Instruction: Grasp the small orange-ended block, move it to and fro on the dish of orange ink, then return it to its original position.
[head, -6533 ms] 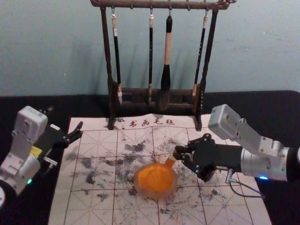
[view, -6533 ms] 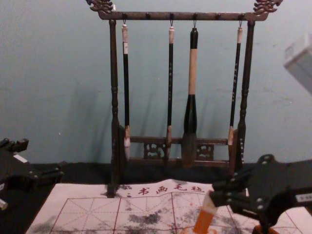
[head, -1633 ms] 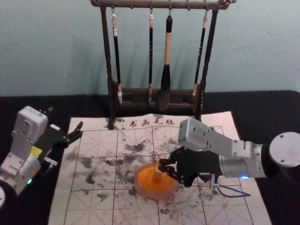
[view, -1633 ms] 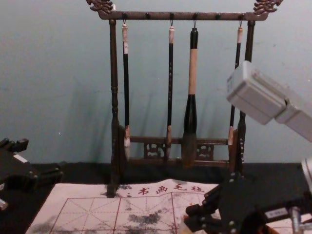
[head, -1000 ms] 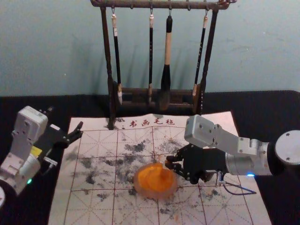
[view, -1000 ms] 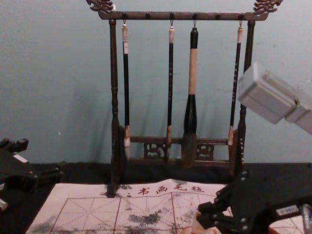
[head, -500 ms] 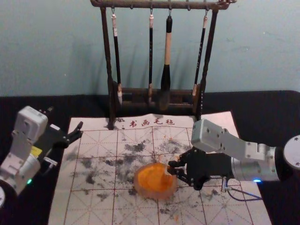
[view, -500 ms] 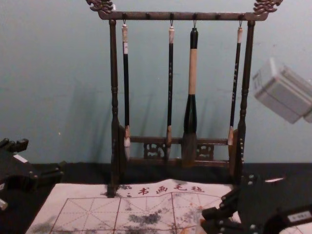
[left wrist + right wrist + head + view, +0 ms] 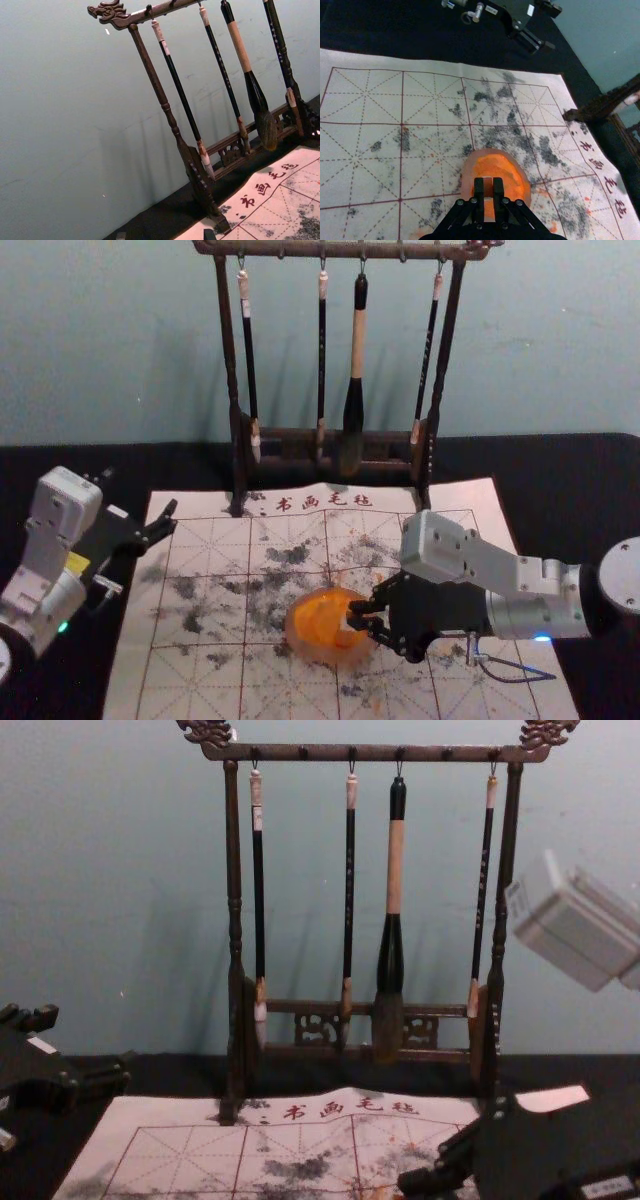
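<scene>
And there's the block (image 9: 346,622), at the dish's (image 9: 318,652) right side from the head; your right wrist catches the right gripper (image 9: 356,616) clamped on it! Left gripper (image 9: 139,496): parked by the mat's (image 9: 205,695) left edge, fingers apart.

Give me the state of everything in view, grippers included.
Right gripper: shut on the block
Block: held over the dish
Dish: on the mat, holding orange ink
Left gripper: open, off to the left
Mat: spread out, stained
Rack: upright
Four brushes: hanging
</scene>
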Controlling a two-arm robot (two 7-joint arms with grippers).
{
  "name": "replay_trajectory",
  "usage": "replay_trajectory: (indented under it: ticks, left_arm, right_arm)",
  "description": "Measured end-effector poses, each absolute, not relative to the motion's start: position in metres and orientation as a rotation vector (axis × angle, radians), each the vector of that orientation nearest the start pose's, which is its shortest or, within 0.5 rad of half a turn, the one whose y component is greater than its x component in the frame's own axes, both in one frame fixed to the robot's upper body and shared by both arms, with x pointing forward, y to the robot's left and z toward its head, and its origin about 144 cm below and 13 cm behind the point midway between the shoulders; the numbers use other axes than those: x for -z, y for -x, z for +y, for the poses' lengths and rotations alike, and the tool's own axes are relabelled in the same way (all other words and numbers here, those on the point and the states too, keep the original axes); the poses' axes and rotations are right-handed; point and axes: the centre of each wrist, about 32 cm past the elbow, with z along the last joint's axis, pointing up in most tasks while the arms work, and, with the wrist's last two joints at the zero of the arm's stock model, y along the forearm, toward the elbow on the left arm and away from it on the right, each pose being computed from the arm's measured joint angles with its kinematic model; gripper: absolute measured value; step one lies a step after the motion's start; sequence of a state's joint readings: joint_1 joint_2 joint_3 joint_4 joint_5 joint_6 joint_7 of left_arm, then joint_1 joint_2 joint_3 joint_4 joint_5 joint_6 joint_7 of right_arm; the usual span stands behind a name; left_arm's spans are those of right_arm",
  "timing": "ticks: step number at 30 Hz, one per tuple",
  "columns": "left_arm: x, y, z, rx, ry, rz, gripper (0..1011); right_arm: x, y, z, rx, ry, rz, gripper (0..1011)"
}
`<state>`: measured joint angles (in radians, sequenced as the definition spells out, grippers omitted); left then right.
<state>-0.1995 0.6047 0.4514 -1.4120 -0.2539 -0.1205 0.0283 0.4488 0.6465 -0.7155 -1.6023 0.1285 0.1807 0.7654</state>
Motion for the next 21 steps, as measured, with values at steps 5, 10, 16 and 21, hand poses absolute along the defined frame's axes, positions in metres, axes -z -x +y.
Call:
replay_trajectory:
  ticks: [5,10,16,21]
  left_arm:
    - [-1.140,-0.489,0.310,-1.248,-0.305,-0.285,1002]
    - [-1.140,-0.489,0.310,-1.248,-0.304,-0.285,1001]
    - [-1.140,-0.489,0.310,-1.248,-0.305,-0.285,1001]
    - [-1.140,-0.489,0.310,-1.248,-0.304,-0.285,1001]
  right_arm:
    - [-1.222,-0.513,-0.225,0.268,0.607,-0.272,75]
    - [-1.223,-0.516,-0.221,0.266,0.609,-0.278,75]
    - [-1.222,-0.521,-0.219,0.275,0.613,-0.281,75]
    - [-1.221,-0.526,-0.217,0.297,0.614,-0.279,75]
